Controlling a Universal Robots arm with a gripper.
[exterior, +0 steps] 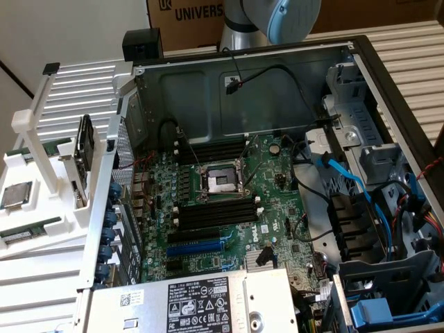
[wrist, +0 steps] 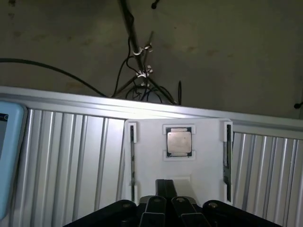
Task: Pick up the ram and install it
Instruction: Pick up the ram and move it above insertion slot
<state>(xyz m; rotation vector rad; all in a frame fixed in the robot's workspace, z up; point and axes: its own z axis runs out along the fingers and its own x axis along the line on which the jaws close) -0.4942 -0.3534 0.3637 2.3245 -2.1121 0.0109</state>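
The ram, a narrow green stick with a white label, lies in a slot of the white fixture at the exterior view's left, outside the computer case. A second green stick lies in the fixture's far slot. In the wrist view the fixture is well below, with thin dark strips in its side slots. My gripper hangs high above it, its fingers pressed together with nothing between them. The gripper itself is out of the exterior view.
A silver processor chip sits mid-fixture, beside a black upright part. The open case holds the motherboard with black memory slots, the processor socket, blue cables and a power supply. The arm's base stands behind.
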